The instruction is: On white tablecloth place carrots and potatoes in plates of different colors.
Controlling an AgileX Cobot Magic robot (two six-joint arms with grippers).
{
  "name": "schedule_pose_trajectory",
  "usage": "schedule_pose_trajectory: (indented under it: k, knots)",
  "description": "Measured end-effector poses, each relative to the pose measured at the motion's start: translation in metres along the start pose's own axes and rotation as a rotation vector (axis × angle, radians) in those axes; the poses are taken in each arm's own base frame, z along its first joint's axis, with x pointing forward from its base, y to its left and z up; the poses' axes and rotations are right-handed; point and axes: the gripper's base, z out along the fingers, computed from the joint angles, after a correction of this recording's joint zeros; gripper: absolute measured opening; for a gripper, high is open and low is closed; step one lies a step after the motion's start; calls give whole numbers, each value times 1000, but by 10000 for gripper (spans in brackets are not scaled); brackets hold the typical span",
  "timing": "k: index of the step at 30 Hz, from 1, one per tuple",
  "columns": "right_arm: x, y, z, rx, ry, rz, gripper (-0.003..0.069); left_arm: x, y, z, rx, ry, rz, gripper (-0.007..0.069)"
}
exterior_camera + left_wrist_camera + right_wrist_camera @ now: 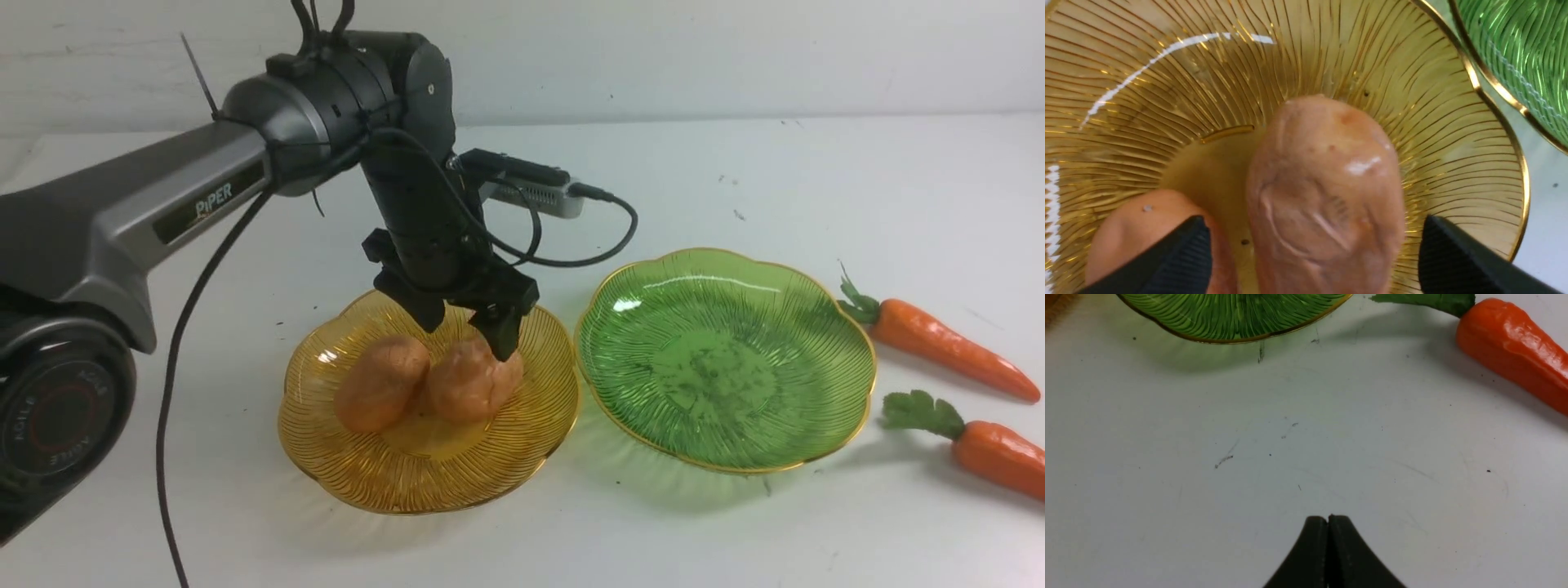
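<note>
The left gripper [467, 335] hangs over the yellow plate [392, 482], fingers spread clear of the 2 potatoes [473, 380] in it. The right gripper [1327, 522] is pinched closed above the table [1249, 457]. 2 carrots [939, 343] lie beside the green plate [727, 359].

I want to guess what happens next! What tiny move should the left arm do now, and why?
Probably lift the left gripper straight up, clear of the amber plate. Its jaws stand open with gaps on both sides of one potato, which lies in the plate beside the other potato. Both carrots lie on the table.
</note>
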Motion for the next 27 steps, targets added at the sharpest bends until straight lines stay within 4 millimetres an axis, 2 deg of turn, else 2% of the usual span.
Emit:
schedule_pose_trajectory:
  k: [5, 8, 11, 13, 16, 18, 22, 27]
  knots:
    - [1, 0, 0, -1, 14, 0, -11, -5, 0, -7, -14, -28, 9, 649]
    - [1, 0, 0, -1, 16, 0, -11, -11, 0, -21, -34, -76, 1, 629]
    - [2, 0, 2, -2, 44, 3, -10, -11, 0, -39, -60, -118, -32, 541]
    - [1, -1, 7, 0, 70, 6, -8, -7, -2, -54, -77, -146, -36, 433]
    - [-2, -3, 17, 7, 121, 11, 0, 6, -6, -78, -91, -175, -29, 232]
    - [-5, -5, 26, 15, 157, 13, 10, 26, -8, -92, -109, -167, -16, 65]
    - [-12, -10, 44, 49, 216, 0, 44, 52, -11, -110, -142, -165, 33, 8]
    - [-23, -17, 62, 95, 283, -31, 127, 91, -14, -137, -185, -182, 83, -3]
